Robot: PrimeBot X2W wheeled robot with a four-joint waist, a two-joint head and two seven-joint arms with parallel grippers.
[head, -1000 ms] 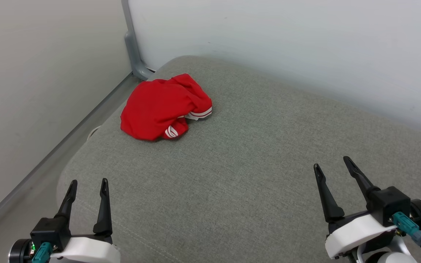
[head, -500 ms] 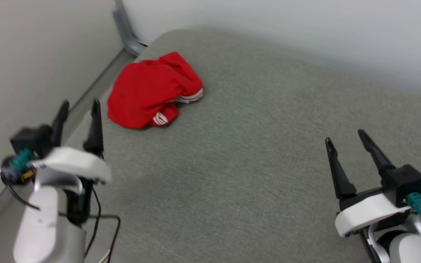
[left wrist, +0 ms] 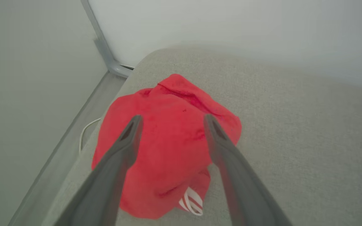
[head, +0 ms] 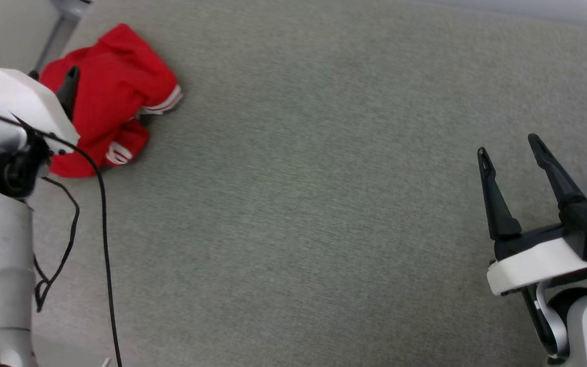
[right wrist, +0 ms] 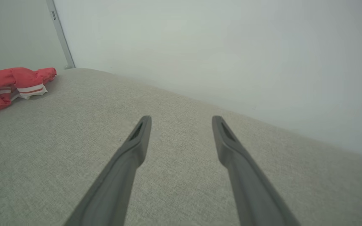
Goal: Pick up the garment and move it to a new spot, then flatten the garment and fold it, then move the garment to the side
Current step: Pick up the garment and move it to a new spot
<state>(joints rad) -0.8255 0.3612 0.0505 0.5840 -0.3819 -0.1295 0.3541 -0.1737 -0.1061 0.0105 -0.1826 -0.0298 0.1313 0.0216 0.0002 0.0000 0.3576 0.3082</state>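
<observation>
The garment [head: 115, 102] is a crumpled bright red heap with white cuffs edged in red stripes [head: 163, 104], lying at the far left corner of the grey cushion [head: 298, 204]. My left gripper [left wrist: 172, 117] is open and hovers over the heap, its two fingers spread across the red fabric with nothing between them; whether they touch it I cannot tell. In the head view one dark finger [head: 69, 89] shows over the garment. My right gripper [head: 508, 145] is open and empty over bare cushion at the right, far from the garment [right wrist: 11, 81].
A pale wall runs behind the cushion, with a grey post [left wrist: 105, 53] at the corner. A white cable [left wrist: 85, 131] lies on the floor strip left of the cushion. A black cable [head: 102, 204] hangs from my left arm.
The head camera has tipped down, shifting the whole picture. My left arm has reached forward to stand over the garment. The garment lies as before.
</observation>
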